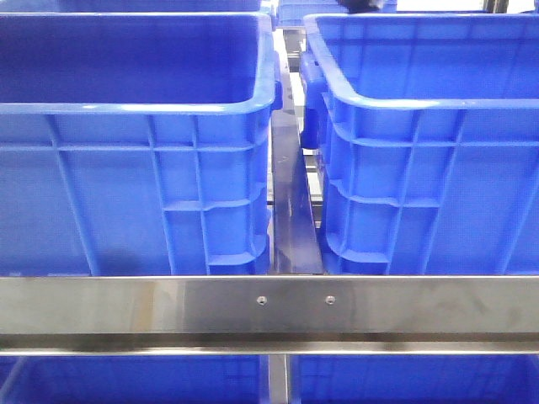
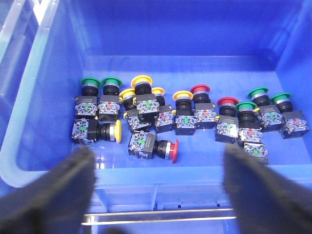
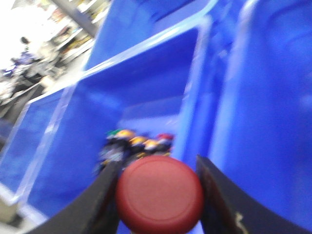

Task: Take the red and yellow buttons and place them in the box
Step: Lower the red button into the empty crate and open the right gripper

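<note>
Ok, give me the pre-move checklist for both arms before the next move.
1. Right gripper has a button: ok, shut on the red button, cap facing the camera.
2. Grip secure: cannot tell, the view is blurred and the contact points are hidden.
3. Right arm over the box: cannot tell; a crate holding buttons lies below it.
4. Left gripper free: ok, open and empty, fingers spread above the crate wall.
5. Yellow buttons reachable: ok, one yellow button lies on its side apart from the cluster.
6. Arms in the front view: not ok, only the dark end of the held button shows at the top edge.
</note>
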Motion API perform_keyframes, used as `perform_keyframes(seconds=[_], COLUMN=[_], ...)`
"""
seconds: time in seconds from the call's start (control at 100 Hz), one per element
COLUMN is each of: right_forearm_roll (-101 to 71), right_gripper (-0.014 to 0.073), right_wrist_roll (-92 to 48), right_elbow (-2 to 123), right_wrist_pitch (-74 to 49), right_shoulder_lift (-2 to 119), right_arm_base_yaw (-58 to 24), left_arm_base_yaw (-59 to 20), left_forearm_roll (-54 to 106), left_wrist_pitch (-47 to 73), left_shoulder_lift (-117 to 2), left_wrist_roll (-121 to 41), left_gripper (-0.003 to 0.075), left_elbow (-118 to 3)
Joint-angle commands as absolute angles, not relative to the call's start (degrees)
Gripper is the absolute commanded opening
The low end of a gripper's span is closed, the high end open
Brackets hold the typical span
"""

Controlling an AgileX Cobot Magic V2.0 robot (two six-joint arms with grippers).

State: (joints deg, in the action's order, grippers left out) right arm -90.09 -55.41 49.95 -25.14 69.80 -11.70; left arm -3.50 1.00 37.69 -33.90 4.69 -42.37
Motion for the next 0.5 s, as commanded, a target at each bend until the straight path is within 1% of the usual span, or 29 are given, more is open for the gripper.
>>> perform_keyframes(seconds=[0.0, 0.1, 0.12, 0.17, 0.2, 0.33, 0.49], right_forearm_roll=[-92.9, -92.9, -92.9, -92.9, -92.9, -92.9, -91.42], right_gripper=[0.0183, 0.0183, 0.0183, 0.0183, 0.0183, 0.0183, 0.0183], right_wrist_roll=[-60.39, -66.59, -67.77, -70.42, -71.92, -78.72, -82.03], right_elbow=[52.19, 52.19, 52.19, 52.19, 52.31, 54.32, 58.63], right_wrist_pitch=[-20.48, -13.94, -12.47, -8.72, -6.41, 3.42, 7.57], right_shoulder_lift=[68.65, 68.65, 68.65, 68.69, 68.9, 71.96, 78.33], right_arm_base_yaw=[-11.64, -11.64, -11.64, -11.64, -11.64, -11.64, -11.64], left_arm_base_yaw=[-3.36, -3.36, -3.36, -3.36, -3.36, -3.36, -3.36], left_forearm_roll=[1.06, 1.06, 1.06, 1.06, 1.06, 1.06, 1.06], left_wrist_pitch=[32.84, 32.96, 32.96, 32.96, 32.96, 32.96, 32.96], left_shoulder_lift=[-33.04, -32.89, -32.89, -32.89, -32.89, -32.89, -32.89], left_wrist_roll=[5.18, 5.18, 5.18, 5.18, 5.18, 5.18, 5.18], left_gripper=[0.0309, 0.0127, 0.0104, 0.0015, -0.0022, -0.0019, -0.0019], left_elbow=[-43.56, -43.56, -43.56, -43.56, -43.56, -43.56, -43.56])
